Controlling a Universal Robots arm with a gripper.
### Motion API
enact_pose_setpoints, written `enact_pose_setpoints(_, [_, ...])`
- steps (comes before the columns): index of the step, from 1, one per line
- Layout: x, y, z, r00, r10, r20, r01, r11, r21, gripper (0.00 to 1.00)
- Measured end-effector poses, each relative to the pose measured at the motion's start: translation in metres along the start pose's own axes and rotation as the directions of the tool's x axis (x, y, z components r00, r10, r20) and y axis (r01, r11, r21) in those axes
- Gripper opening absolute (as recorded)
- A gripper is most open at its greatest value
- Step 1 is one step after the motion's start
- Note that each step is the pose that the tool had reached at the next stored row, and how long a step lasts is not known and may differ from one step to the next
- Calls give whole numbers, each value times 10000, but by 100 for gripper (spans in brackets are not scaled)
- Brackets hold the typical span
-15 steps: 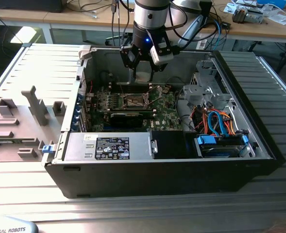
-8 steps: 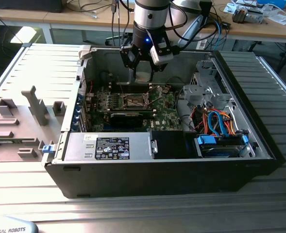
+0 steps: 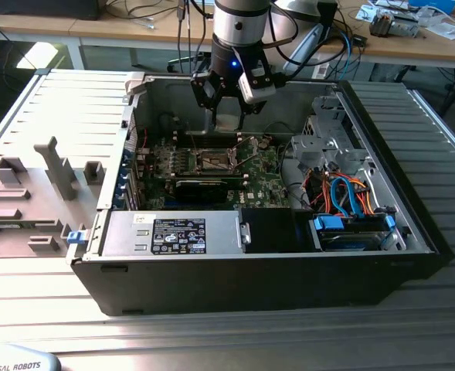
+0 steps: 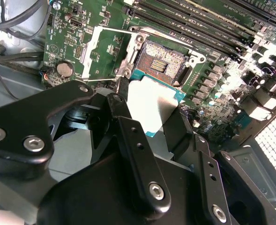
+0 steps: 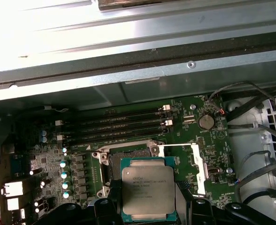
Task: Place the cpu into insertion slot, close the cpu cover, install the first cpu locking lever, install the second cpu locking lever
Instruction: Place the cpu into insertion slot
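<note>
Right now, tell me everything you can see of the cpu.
The cpu is a small flat square chip with a silvery-grey metal top that bears print, set on a thin green-teal board whose edge shows all round. It is held metal face up in the gripper, whose black fingers clamp two opposite edges. It hangs above the motherboard, partly over the open insertion slot, and is not seated in it. Nothing else appears to touch it.

The cpu (image 5: 148, 194) hung in the claw (image 3: 229, 107) just above the insertion slot (image 4: 163, 65), with the cpu cover (image 5: 199, 168) standing open beside the slot.
</note>
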State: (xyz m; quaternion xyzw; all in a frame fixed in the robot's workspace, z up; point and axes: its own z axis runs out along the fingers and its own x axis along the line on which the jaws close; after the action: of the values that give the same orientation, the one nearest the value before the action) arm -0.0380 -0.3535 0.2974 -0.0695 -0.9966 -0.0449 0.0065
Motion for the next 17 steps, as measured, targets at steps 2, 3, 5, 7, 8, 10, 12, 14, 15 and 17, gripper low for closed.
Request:
enact_pose_setpoints(2, [0, 0, 0, 10000, 10, 1, -10, 10000, -1, 54])
enact_pose_setpoints(3, [0, 0, 0, 10000, 21, 1, -21, 10000, -1, 54])
enact_pose_setpoints(5, [0, 0, 0, 10000, 31, 3, -31, 10000, -1, 54])
enact_pose_setpoints(7, [0, 0, 0, 10000, 45, 4, -45, 10000, -1, 54])
enact_pose_setpoints(8, [0, 0, 0, 10000, 51, 4, -51, 10000, -1, 54])
enact_pose_setpoints(10, [0, 0, 0, 10000, 68, 6, -68, 10000, -1, 54])
enact_pose_setpoints(12, [0, 0, 0, 10000, 79, 7, -79, 10000, -2, 54])
enact_pose_setpoints(14, [0, 0, 1, 10000, 89, 8, -89, 10000, -2, 54])
enact_pose_setpoints(15, [0, 0, 1, 10000, 96, 9, -96, 10000, -2, 54])
enact_pose_setpoints(17, [0, 0, 1, 9999, 103, 9, -103, 9999, -2, 54])
